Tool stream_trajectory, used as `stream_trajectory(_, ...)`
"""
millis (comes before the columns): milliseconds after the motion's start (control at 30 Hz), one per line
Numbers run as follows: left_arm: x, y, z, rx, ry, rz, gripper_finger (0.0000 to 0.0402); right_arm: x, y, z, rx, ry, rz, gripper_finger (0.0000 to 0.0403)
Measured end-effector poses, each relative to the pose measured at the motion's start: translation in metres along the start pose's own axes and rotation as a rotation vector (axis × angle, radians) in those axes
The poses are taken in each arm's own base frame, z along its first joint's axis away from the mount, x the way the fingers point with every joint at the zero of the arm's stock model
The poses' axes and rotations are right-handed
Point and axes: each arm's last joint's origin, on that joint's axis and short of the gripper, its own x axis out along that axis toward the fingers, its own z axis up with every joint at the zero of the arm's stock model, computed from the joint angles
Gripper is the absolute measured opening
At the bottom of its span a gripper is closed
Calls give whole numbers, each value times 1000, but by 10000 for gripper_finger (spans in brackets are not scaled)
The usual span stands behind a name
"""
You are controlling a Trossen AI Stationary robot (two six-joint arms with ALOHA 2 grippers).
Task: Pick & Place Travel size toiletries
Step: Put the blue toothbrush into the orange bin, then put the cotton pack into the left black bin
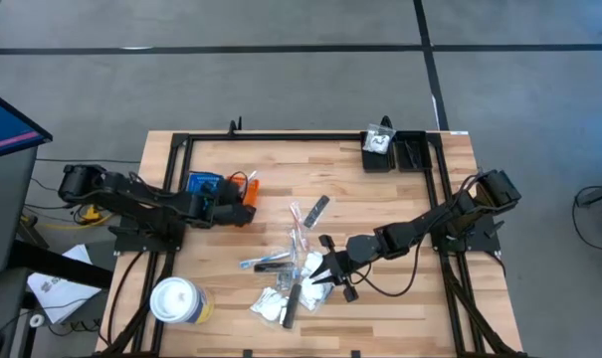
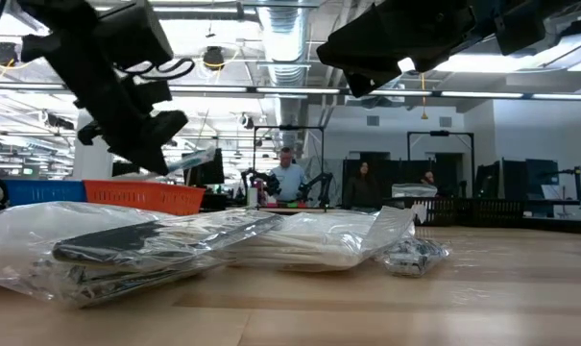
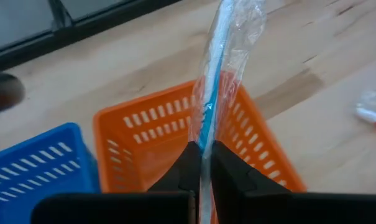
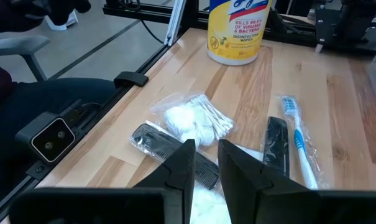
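High view shows the wooden table with the toiletry pile at its middle front. At the left side sit the blue tray and the orange tray. Directly over the orange tray hangs the left gripper, clamped on a wrapped blue toothbrush whose long axis runs straight out past its fingertips. At the pile, the right gripper hovers nearly closed above a cotton packet.
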Motion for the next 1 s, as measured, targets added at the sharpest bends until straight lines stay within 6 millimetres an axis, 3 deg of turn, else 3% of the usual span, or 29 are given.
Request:
stream_trajectory(267, 3, 3, -9, 4, 35, -19, 14, 0, 0, 0, 3, 0, 0, 65)
stream_trajectory(567, 4, 5, -13, -15, 53, -25, 55, 0, 0, 0, 3, 0, 0, 65)
stream_trajectory(733, 4, 4, -12, 5, 43, -26, 91, 0, 0, 0, 3, 0, 0, 65)
stream_trajectory(1000, 4, 3, -11, -8, 22, -27, 179, 0, 0, 0, 3, 0, 0, 65)
